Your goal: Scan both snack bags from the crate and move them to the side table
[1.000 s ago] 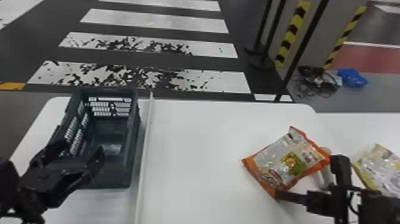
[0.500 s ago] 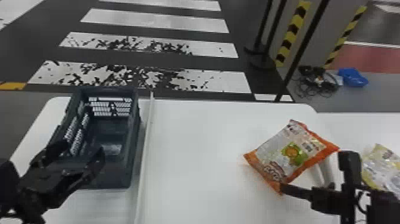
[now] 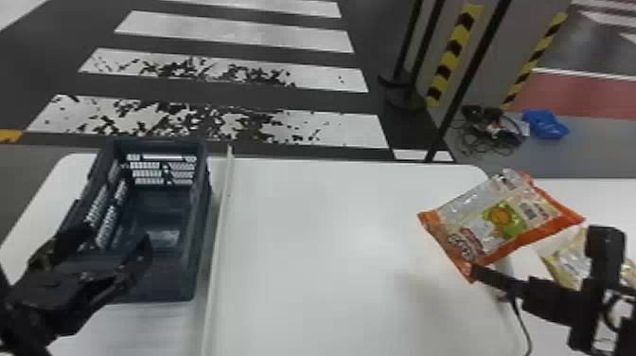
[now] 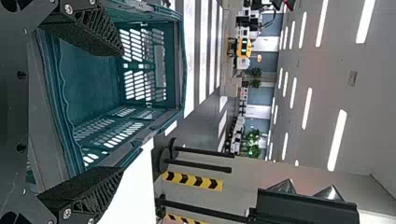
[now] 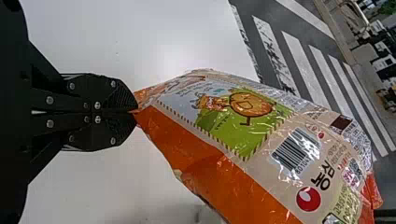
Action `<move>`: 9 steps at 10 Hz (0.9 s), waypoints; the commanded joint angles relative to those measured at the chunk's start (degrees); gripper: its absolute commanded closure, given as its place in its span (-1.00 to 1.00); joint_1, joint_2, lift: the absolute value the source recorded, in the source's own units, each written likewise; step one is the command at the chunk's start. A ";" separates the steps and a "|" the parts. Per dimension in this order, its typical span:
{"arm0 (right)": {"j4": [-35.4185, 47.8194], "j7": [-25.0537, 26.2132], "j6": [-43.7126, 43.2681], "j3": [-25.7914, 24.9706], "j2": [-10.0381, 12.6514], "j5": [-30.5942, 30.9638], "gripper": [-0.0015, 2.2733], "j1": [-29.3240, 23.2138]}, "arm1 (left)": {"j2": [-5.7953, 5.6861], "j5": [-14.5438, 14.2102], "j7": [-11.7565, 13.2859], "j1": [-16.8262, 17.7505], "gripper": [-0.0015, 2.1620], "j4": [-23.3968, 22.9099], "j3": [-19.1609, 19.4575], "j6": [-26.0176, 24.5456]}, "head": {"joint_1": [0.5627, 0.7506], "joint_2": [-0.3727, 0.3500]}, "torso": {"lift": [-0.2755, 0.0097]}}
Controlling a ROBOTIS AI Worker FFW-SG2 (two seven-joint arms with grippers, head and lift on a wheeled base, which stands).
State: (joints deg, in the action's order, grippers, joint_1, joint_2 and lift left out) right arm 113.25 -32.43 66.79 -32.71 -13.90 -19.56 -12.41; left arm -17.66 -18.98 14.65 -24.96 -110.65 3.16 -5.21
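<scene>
My right gripper (image 3: 474,273) is at the right of the head view, shut on a corner of the orange snack bag (image 3: 492,218), whose body extends away over the table's right edge. The right wrist view has the gripper (image 5: 136,111) pinching the orange bag (image 5: 210,168), barcode face showing. A yellowish snack bag (image 3: 565,260) lies on the side table (image 3: 610,203), partly behind the right arm. My left gripper (image 3: 118,241) stands open over the near end of the dark crate (image 3: 201,227); in the left wrist view the gripper (image 4: 122,109) has its fingers apart before the crate (image 4: 93,79).
A long white strip (image 3: 220,246) runs along the main table (image 3: 322,227) just right of the crate. A cable lies on the table by the right arm. Beyond the tables stand dark poles (image 3: 466,85), with a blue item (image 3: 544,124) and tangled cables on the floor.
The right gripper has moved a little to the right with the orange bag, which has swung and now reaches farther toward the side table. The left arm has kept still.
</scene>
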 commanded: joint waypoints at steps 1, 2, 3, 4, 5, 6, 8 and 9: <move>-1.28 1.05 -0.74 -3.50 -0.16 -1.27 0.97 1.69 | 0.00 0.00 -0.06 0.00 -0.88 0.00 0.00 -0.02 | 0.41 -0.53 | 0.24; -3.38 2.46 -1.79 -4.91 -0.60 -1.27 0.97 2.92 | 0.00 0.00 0.02 0.00 -0.88 -0.09 0.09 -0.02 | 0.41 -0.56 | 0.24; -5.76 4.48 -5.13 -5.96 -1.13 -2.32 0.97 3.45 | 0.00 0.00 0.02 0.00 -0.88 -0.18 0.09 -0.02 | 0.41 -0.64 | 0.24; -9.01 6.50 -10.40 -6.93 -1.31 -3.03 0.97 4.33 | 0.08 0.00 0.02 0.00 -0.88 -0.09 0.09 -0.02 | 0.41 -0.71 | 0.24; -14.20 8.26 -15.68 -7.81 -2.10 -4.61 0.97 5.91 | 0.17 0.00 0.02 -0.09 -0.88 -0.09 0.00 -0.02 | 0.41 -0.79 | 0.24; -19.12 9.49 -22.18 -8.51 -2.71 -5.40 0.97 7.32 | 0.26 0.00 0.11 -0.09 -0.88 -0.09 0.00 -0.02 | 0.41 -0.88 | 0.24; -28.17 11.16 -32.20 -10.00 -4.38 -8.21 0.97 9.60 | 0.17 0.00 0.11 -0.18 -0.88 -0.18 0.18 -0.02 | 0.41 -0.94 | 0.24; -32.74 12.48 -36.60 -10.88 -5.00 -9.00 0.97 11.27 | 0.17 0.00 0.11 -0.18 -0.88 -0.18 0.18 -0.02 | 0.41 -0.94 | 0.24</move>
State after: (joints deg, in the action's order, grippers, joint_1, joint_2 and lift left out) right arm 82.95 -20.06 32.75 -43.15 -18.52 -27.96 -1.96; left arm -17.48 -18.98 14.76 -25.14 -110.80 3.33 -5.24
